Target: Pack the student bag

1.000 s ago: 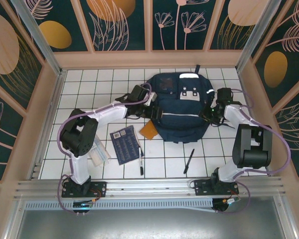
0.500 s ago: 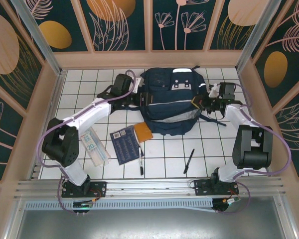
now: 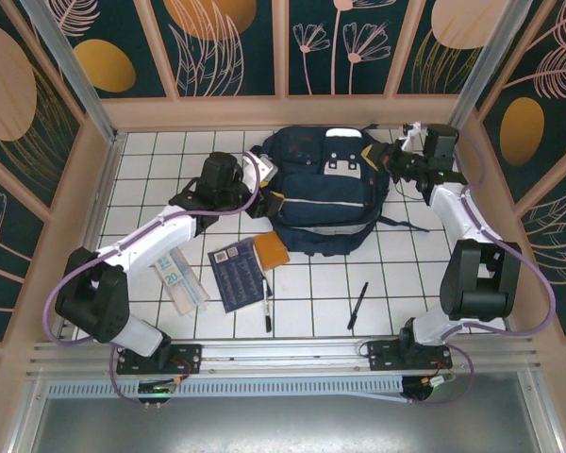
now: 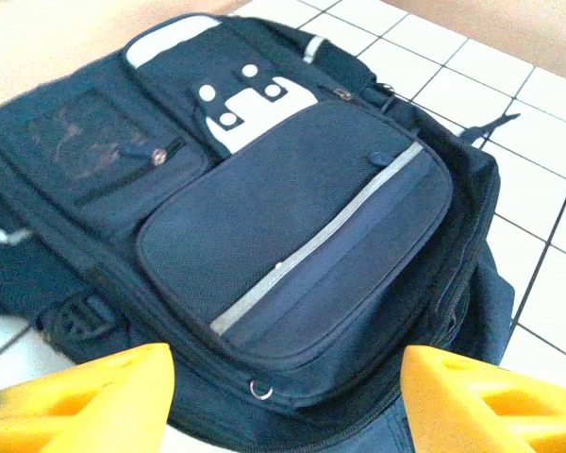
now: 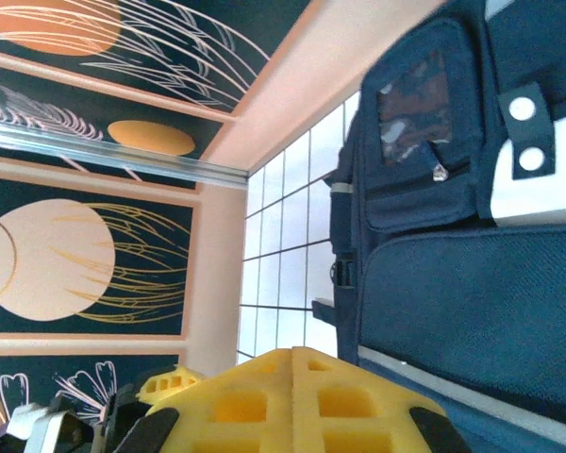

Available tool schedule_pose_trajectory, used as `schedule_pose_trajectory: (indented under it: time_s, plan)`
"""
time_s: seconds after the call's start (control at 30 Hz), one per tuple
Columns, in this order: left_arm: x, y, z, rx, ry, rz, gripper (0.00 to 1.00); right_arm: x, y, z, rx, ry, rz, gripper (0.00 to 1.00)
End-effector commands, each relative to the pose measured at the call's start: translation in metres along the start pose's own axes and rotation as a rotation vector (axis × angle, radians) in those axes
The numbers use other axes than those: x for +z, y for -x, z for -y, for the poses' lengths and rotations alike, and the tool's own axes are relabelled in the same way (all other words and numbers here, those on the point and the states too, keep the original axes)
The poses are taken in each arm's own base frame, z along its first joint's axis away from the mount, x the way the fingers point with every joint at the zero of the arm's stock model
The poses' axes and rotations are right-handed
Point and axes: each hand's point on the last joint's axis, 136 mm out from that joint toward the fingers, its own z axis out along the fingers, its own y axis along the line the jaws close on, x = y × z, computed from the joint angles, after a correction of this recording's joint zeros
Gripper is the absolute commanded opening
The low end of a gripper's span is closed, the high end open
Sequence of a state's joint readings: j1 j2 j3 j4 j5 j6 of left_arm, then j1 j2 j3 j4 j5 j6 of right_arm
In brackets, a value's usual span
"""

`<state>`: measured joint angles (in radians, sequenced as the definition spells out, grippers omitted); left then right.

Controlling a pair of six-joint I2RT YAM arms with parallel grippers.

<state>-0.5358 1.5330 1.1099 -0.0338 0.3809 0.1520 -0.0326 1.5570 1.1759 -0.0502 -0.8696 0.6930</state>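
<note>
One white tiled table, walled on three sides by panels painted with leaves and flowers.

Biggest on it, the student bag: flat and front-up at 12 o'clock of the table, close to the far wall. White buckle patch toward 12, pale reflective stripe across the front pocket, a dark strap trailing out at 3 o'clock.

Left gripper: in at the bag's 9 o'clock edge, yellow fingers spread wide, one at each lower corner of the wrist view. Nothing clamped between them, and the front pocket straight ahead of the tips. Touching the fabric or not: cannot tell.

Right gripper: up at the bag's 2 o'clock corner, near the far right post. Fingers pressed flat together, fully closed, nothing seen caught in the seam between them. Just beyond the tips, the bag's white buckle patch.

At 7 o'clock of the bag, a dark blue booklet, flat, covered in rows of pale print.

At 9 o'clock of the booklet, just beside it, a pale bundle marked 20.

At the booklet's 1 o'clock corner, touching it, an orange pad, near the bag's near edge.

Along the booklet's 4 o'clock edge, a white-barrelled marker, lengthwise 12 to 6.

At 6 o'clock of the bag, a black pen, well apart from the marker, tilted toward 1 o'clock.
</note>
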Motion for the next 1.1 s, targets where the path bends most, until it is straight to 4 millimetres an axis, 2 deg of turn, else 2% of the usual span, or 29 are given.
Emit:
schedule_pose_trajectory:
  time_s: [0.0, 0.07, 0.13, 0.2, 0.27, 0.37, 0.47, 0.57, 0.7, 0.8, 0.87, 0.97, 1.07]
  plan:
    - [0.009, 0.024, -0.007, 0.119, 0.035, 0.054, 0.62, 0.000, -0.008, 0.023, -0.043, -0.145, -0.017, 0.01]
    - [0.009, 0.028, -0.015, 0.061, 0.074, 0.059, 0.62, -0.003, -0.021, 0.039, -0.076, -0.248, -0.040, 0.17]
    - [0.007, 0.027, -0.011, 0.039, 0.055, 0.059, 0.62, -0.006, -0.041, 0.050, -0.120, -0.320, -0.079, 0.31]
    - [0.001, 0.025, -0.008, -0.005, 0.052, 0.064, 0.63, -0.006, -0.065, 0.052, -0.177, -0.354, -0.131, 0.40]
    - [-0.005, 0.017, -0.022, -0.126, 0.142, 0.040, 0.66, -0.004, -0.092, 0.048, -0.234, -0.373, -0.173, 0.53]
    - [-0.012, -0.010, -0.041, -0.371, 0.245, -0.069, 0.67, 0.008, -0.141, 0.036, -0.279, -0.334, -0.248, 0.59]
    - [-0.017, -0.033, -0.036, -0.548, 0.209, -0.141, 0.64, 0.021, -0.191, 0.016, -0.287, -0.241, -0.332, 0.60]
    - [-0.026, -0.045, -0.026, -0.667, 0.191, -0.136, 0.63, 0.033, -0.234, 0.001, -0.288, -0.177, -0.424, 0.57]
    - [-0.039, -0.071, -0.018, -0.763, 0.213, -0.189, 0.64, 0.050, -0.265, -0.003, -0.349, -0.186, -0.489, 0.57]
    - [-0.054, -0.112, -0.026, -0.915, 0.317, -0.290, 0.63, 0.067, -0.291, -0.011, -0.373, -0.150, -0.560, 0.58]
    - [-0.066, -0.149, -0.024, -1.040, 0.363, -0.369, 0.62, 0.081, -0.314, -0.015, -0.380, -0.135, -0.624, 0.60]
    - [-0.077, -0.188, -0.011, -1.161, 0.377, -0.424, 0.61, 0.093, -0.343, 0.001, -0.385, -0.196, -0.720, 0.59]
    - [-0.079, -0.219, 0.014, -1.264, 0.318, -0.479, 0.60, 0.089, -0.359, 0.022, -0.375, -0.256, -0.785, 0.58]
